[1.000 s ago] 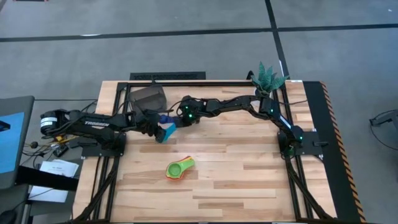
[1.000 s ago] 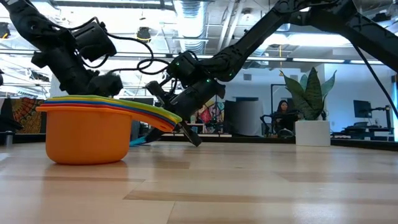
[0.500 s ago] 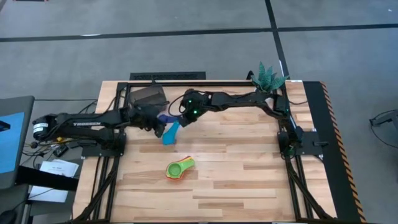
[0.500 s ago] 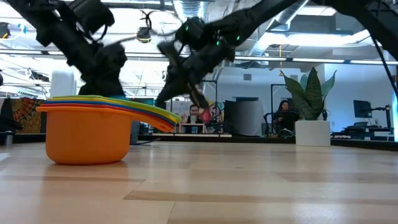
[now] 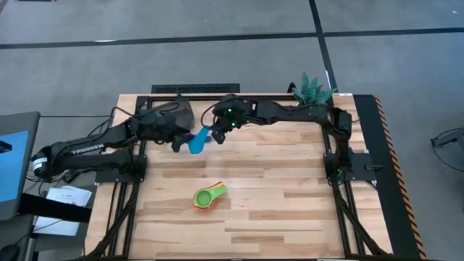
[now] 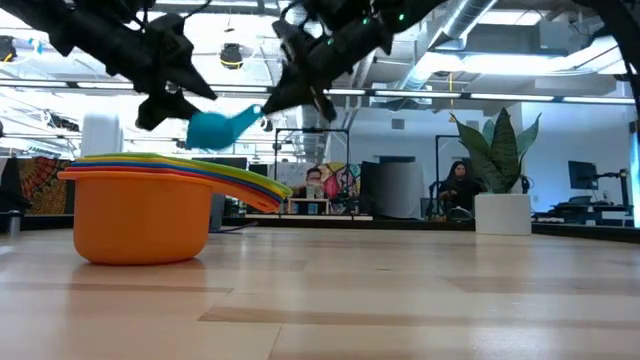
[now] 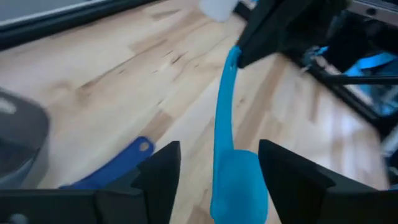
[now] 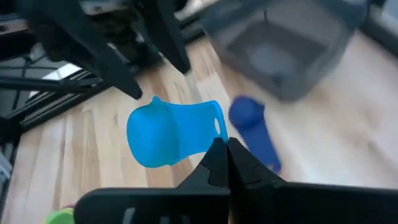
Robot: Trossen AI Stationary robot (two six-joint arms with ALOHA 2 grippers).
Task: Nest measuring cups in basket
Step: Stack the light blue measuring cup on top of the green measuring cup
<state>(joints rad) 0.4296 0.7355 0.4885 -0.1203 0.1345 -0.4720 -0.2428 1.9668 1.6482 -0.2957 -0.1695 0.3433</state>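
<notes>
Worktop [image 5: 290, 196]: pale wood planks, visible grain, smooth with a soft sheen in the low view. Frame along its edges: matt black metal.

Light blue cup [image 8: 174, 134]: smooth plastic, slightly glossy. Dark blue cup [image 8: 252, 127]: same plastic, satin finish. Nested stack a little front-left of the table's middle, orange cup [image 6: 140, 215] outermost: smooth, faintly shiny plastic.

Basket [image 8: 283, 46] at the back left corner: grey plastic, matt walls.

Gripper fingers [image 7: 158, 180]: matt black, hard plastic or coated metal, cannot tell which.
</notes>
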